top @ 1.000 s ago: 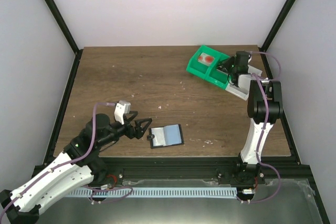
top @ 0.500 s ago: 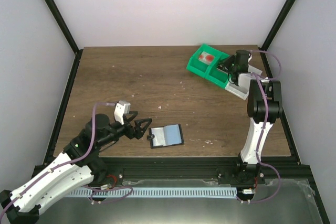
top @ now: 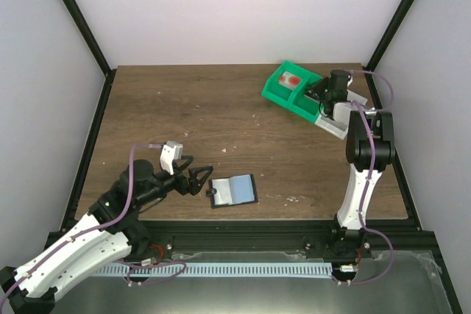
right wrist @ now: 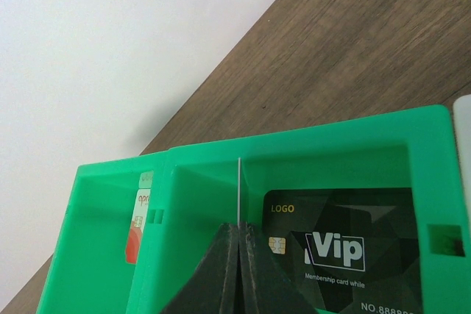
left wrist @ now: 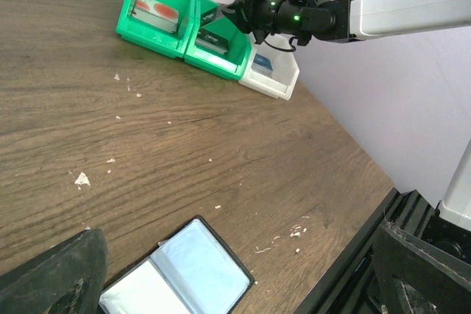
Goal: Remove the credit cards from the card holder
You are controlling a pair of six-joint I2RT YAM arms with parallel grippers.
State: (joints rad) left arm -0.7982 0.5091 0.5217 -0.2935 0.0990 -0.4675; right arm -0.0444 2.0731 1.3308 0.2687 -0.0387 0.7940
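The card holder (top: pixel 233 190) lies open and flat near the table's front edge, its pale blue-grey pockets (left wrist: pixel 184 273) facing up. My left gripper (top: pixel 200 179) stands open just left of it, its fingers (left wrist: pixel 51 277) spread wide well above the table and touching nothing. At the back right, my right gripper (top: pixel 318 95) is shut on a thin credit card seen edge-on (right wrist: pixel 239 189). It holds that card upright over the middle green bin (right wrist: pixel 294 156). A black VIP card (right wrist: pixel 338 248) lies flat in this bin.
Three bins stand in a row at the back right: a green one (top: pixel 278 87) holding a red and white card (right wrist: pixel 136 229), the middle green one (top: pixel 303 108), and a white one (top: pixel 335 126). Small pale crumbs (left wrist: pixel 81 178) dot the wood. The table's front rail (top: pixel 294 218) runs close in front of the holder.
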